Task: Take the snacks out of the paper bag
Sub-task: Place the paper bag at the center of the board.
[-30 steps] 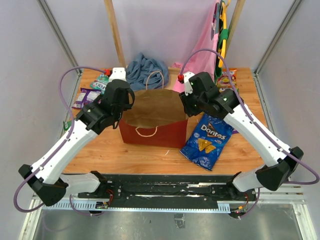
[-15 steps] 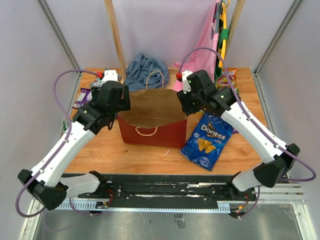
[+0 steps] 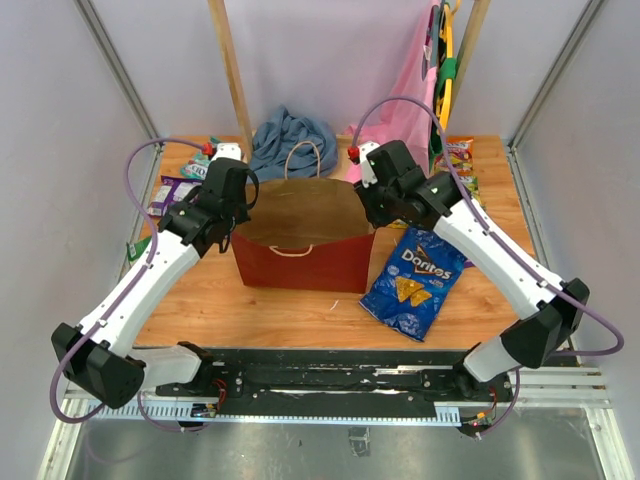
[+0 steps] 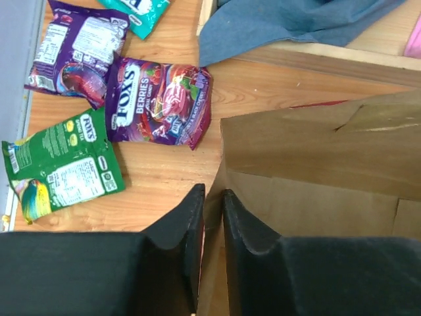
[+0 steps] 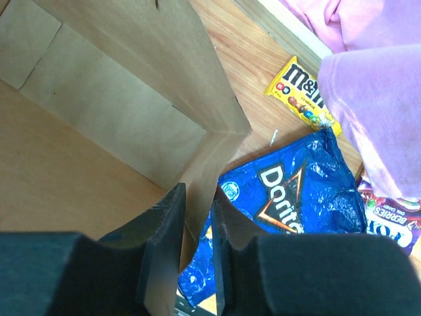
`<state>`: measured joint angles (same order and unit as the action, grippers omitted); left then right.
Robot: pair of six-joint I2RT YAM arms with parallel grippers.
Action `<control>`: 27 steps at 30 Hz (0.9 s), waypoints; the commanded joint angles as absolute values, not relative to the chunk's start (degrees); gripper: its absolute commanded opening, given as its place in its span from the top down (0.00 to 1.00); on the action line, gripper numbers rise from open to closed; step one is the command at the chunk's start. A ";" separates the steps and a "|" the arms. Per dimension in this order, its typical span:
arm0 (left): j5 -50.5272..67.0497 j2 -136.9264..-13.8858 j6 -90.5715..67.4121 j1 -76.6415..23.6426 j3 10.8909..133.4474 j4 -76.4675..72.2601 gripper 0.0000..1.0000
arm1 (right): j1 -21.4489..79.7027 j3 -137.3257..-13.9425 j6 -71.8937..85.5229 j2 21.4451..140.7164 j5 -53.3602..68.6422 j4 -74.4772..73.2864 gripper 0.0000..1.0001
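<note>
The paper bag (image 3: 300, 262), red outside and brown inside, stands open mid-table, and no packet shows inside it. My left gripper (image 4: 212, 192) is shut on the paper bag's (image 4: 316, 151) left wall, with one finger on each side. My right gripper (image 5: 197, 192) pinches the paper bag's (image 5: 118, 85) right wall the same way. Snacks lie on the table: a blue Doritos bag (image 3: 412, 280) right of the bag, a yellow M&M's packet (image 5: 299, 89), purple Fox's packets (image 4: 158, 99) and a green packet (image 4: 62, 164) on the left.
A blue-grey cloth (image 3: 290, 135) lies bunched behind the bag. A pink garment (image 3: 410, 100) hangs at the back right, close over my right wrist. A wooden post (image 3: 232, 70) rises at the back. More packets (image 3: 458, 155) lie at the far right corner.
My left gripper came off the bag, opened wide, and closed again on its left wall. My left gripper moved slightly lower, and the bag slid a little left.
</note>
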<state>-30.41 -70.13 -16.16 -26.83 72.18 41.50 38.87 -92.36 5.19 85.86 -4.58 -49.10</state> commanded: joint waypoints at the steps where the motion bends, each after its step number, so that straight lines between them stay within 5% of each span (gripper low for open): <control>1: -28.36 -69.90 -15.00 -26.55 72.12 37.71 0.82 | 38.01 -93.76 4.91 87.63 -7.22 -46.97 0.81; 6: -27.90 -71.27 -14.64 -26.19 72.28 35.87 0.94 | 37.41 -96.41 4.76 90.13 -8.65 -46.32 0.86; 27: -30.07 -83.00 -15.31 -24.92 83.23 31.07 0.89 | 31.32 -106.79 3.58 96.69 -5.98 -44.51 0.83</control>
